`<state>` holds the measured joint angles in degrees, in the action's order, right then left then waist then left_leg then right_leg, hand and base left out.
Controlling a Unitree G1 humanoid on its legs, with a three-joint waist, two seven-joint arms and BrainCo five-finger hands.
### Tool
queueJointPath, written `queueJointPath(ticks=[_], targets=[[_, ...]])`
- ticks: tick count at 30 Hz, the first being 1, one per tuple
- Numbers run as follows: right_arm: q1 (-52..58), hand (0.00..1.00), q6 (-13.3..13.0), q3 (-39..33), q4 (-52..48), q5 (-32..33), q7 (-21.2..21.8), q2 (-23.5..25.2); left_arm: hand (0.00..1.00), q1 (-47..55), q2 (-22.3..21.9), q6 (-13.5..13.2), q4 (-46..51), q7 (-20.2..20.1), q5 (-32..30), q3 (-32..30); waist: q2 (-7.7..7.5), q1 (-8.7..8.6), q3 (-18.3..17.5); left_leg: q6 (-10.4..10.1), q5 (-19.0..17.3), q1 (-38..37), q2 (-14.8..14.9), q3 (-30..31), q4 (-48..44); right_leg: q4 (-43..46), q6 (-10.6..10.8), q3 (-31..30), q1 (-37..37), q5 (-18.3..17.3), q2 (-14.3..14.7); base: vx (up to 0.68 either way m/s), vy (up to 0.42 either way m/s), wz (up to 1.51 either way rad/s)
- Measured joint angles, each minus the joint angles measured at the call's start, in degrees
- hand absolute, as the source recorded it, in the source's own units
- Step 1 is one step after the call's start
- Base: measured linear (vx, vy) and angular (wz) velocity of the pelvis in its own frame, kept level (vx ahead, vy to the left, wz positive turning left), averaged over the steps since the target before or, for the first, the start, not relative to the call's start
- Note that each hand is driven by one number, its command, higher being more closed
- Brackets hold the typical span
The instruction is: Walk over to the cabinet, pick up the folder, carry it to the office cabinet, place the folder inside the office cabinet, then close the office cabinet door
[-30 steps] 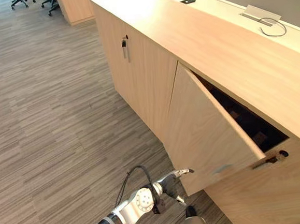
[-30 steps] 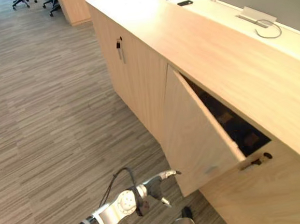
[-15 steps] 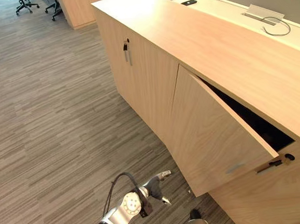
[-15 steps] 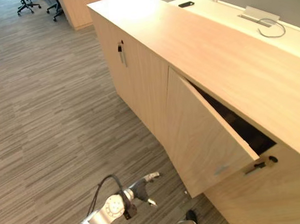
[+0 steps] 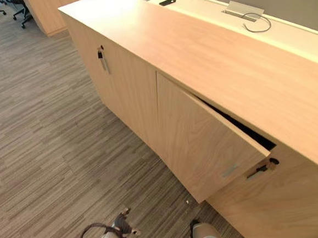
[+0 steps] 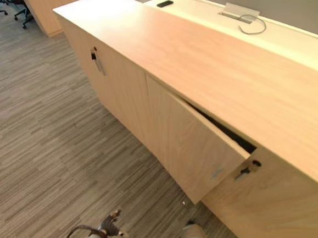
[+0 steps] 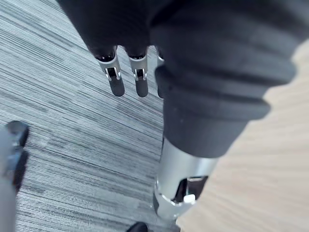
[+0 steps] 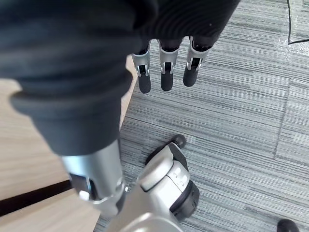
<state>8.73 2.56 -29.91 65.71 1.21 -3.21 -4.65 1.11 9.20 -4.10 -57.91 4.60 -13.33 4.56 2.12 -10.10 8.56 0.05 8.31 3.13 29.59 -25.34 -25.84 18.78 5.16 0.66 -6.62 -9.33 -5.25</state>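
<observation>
Left wrist view: left hand [image 7: 141,79] hangs straight-fingered, relaxed, over carpet [image 7: 72,140]; right hand [image 8: 166,72] likewise.

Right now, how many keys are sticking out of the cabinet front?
2: far key in the closed door; near key beside the free edge of the ajar door. More may be hidden.

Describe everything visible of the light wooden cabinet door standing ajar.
The light wooden cabinet door is a flat, pale wood-grain panel, hinged on its left edge and swung partly out. A dark gap opens behind its free right edge, under the wooden cabinet top. A small silver handle sits near that edge. Nothing visibly touches its face.
</observation>
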Motion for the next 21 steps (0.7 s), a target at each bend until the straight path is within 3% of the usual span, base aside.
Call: queueJointPath(ticks=[1, 2, 3, 4, 7, 9, 13, 15, 21], targets=[[-0.32, 0.00, -0.22, 0.40, -0.39, 0.03, -0.35, -0.54, 0.00, 0.25, -1.30, 0.35, -0.89, 1.01, -0.59, -2.53, -0.24, 0.88, 0.80, -1.36, 0.85, 1.64, -0.24, 2.88, -5.28, -0.37, -0.81, -1.93, 1.11, 0.05, 0.41, 0.10, -0.231, -0.54], [-0.71, 0.00, -0.37, 0.64, -0.61, 0.04, -0.45, -1.18, 0.00, 0.45, -2.28, 0.47, -1.32, 1.38, -0.62, -3.89, 0.03, 1.46, 1.04, -3.26, -2.89, 2.60, -1.69, 4.16, -8.90, -0.71, -1.22, -3.43, 1.31, 0.27, 0.47, 0.10, -0.122, -0.78], [-1.77, 0.00, -0.49, 0.69, -0.81, 0.03, -0.79, -1.93, 0.00, 1.21, -3.88, 0.49, -0.98, 2.52, -0.37, -7.18, 0.40, 2.20, 1.66, -4.58, -10.97, 3.37, -5.98, 6.31, -13.33, -1.48, -1.74, -5.85, 1.95, 0.52, 0.39, 0.14, 0.049, -0.95], [-2.36, 0.00, -0.50, 0.79, -1.13, 0.06, -1.00, -1.71, 0.00, 1.14, -4.41, 0.46, -0.84, 3.34, -0.30, -9.09, 0.39, 3.15, 1.74, -4.53, -16.77, 3.61, -10.29, 7.08, -14.59, -2.01, -2.29, -8.22, 2.72, 0.44, 1.09, 0.12, 0.083, -0.96], [-2.48, 0.00, -0.58, 3.31, -3.25, 0.11, -1.51, -0.02, 0.00, 1.47, -5.57, -0.11, 0.35, 5.00, 1.60, -12.94, -0.07, 4.77, 2.24, -4.54, -22.19, 4.90, -17.34, 11.54, -9.94, -3.30, -2.40, -12.23, 4.71, 0.14, 2.21, 0.08, 0.171, -0.94], [-2.43, 0.00, -0.62, 5.53, -4.14, 0.15, -1.54, 0.41, 0.00, 2.02, -7.13, -0.48, 1.25, 5.45, 3.86, -15.26, 0.47, 5.91, 2.05, -4.88, -21.51, 4.22, -19.47, 16.06, 0.42, -3.36, -1.56, -15.08, 4.27, -0.25, 2.89, 0.02, 0.202, -0.93], [-1.55, 0.00, -0.62, 9.33, -5.28, -0.14, -1.54, 2.04, 0.00, 2.53, -8.85, -1.49, 2.17, 5.61, 8.07, -20.00, -2.42, 7.58, 0.12, -4.20, -19.75, 0.44, -23.85, 9.93, 7.87, -8.59, -0.48, -14.21, 4.33, 3.33, -1.53, 0.13, 0.228, -0.57], [-1.68, 0.00, -0.60, 9.79, -5.27, -0.16, -1.47, 2.14, 0.00, 3.24, -8.79, -1.46, 1.84, 4.45, 9.57, -20.53, -2.70, 7.65, -0.99, -2.59, -18.72, -1.88, -24.96, 7.13, 10.98, -11.64, 0.30, -14.24, 5.60, 5.04, -2.72, 0.16, 0.143, -0.71], [-0.84, 0.00, -0.38, 9.70, -2.73, -0.18, -0.06, 1.12, 0.00, 3.39, -7.88, -1.23, -3.85, -2.39, 12.22, -18.13, -1.26, 7.90, -5.68, -2.03, -18.17, -8.68, -25.36, 2.96, 16.37, -14.60, 1.20, -15.76, 7.21, 6.33, -1.74, 0.18, 0.041, -0.59]])
